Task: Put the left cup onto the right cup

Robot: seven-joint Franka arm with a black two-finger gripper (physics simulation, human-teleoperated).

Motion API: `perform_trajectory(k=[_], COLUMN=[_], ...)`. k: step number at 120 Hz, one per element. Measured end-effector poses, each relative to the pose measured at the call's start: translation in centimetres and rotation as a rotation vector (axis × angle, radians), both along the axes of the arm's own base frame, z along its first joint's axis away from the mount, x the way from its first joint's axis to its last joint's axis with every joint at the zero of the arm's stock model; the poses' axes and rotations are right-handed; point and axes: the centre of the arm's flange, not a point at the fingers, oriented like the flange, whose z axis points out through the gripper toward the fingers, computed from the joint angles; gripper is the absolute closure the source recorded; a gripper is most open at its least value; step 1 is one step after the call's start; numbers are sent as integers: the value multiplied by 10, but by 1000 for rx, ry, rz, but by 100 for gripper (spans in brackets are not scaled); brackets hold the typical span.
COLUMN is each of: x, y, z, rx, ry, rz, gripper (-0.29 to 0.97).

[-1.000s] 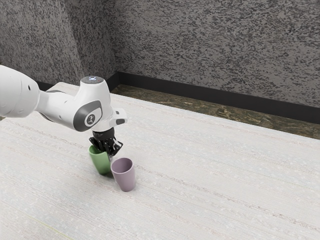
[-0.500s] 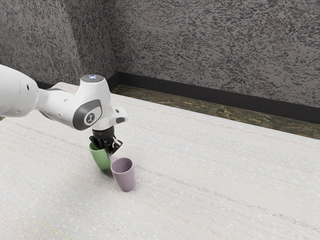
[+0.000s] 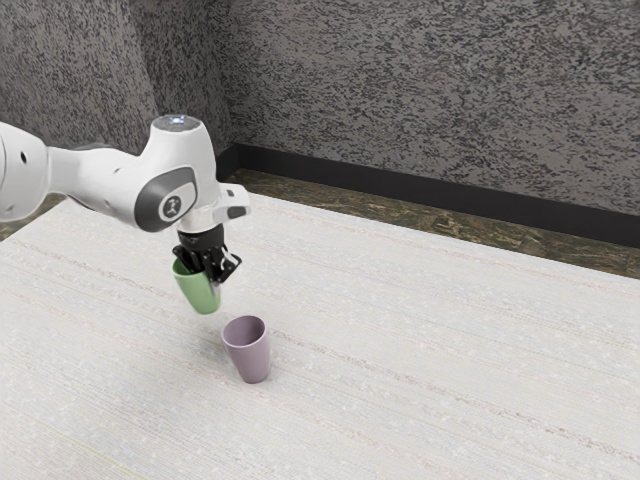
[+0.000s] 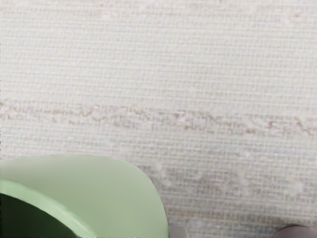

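One green cup (image 3: 198,293), gripped by the pincer (image 3: 206,268), hangs near the purple cup (image 3: 247,348).

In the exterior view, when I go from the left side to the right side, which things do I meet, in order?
White arm → green cup, held in the claw → purple cup, standing on the table.
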Motion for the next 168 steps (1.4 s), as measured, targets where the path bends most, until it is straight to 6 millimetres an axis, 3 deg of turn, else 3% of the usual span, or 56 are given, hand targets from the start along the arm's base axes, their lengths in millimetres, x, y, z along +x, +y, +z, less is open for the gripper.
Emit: perform_trajectory(k=[41,84,168], x=[-12,-24,-29], y=[-34,-70,-106], z=[38,58,55], rx=[5,13,13], ry=[-4,4,24], rz=[-39,-62,-44], gripper=[78,78,78])
